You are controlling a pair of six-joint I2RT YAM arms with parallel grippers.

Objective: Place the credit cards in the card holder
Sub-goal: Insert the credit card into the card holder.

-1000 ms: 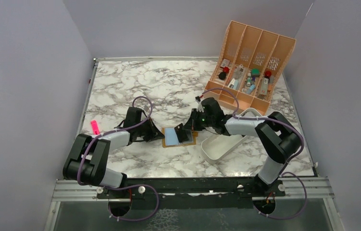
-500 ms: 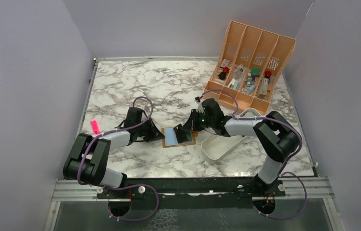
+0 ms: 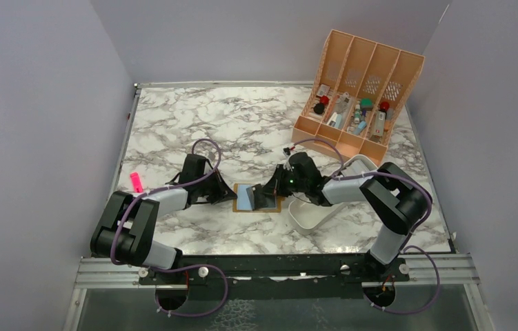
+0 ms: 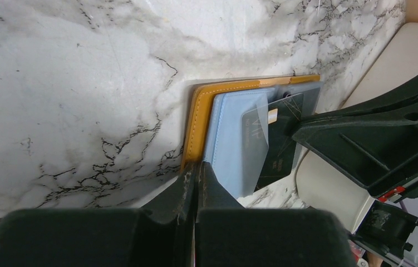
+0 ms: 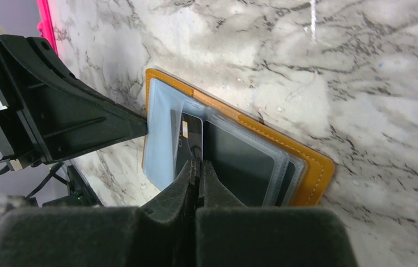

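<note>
Your right tool [image 5: 197, 164] is pinched shut, tips at the edge of a dark credit card [image 5: 191, 138] sitting inside the open card holder [image 5: 315, 175]. Left tool [image 4: 195, 168] is shut too, tips on the holder's opposite edge. The holder lies on the tabletop [image 3: 194, 124] between both arms, just beside a white tray [image 3: 304, 222].

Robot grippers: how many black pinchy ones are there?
2. The left gripper sits at the left edge of the open mustard-orange leather wallet; the right gripper touches its inner pockets. None looks hidden.
</note>
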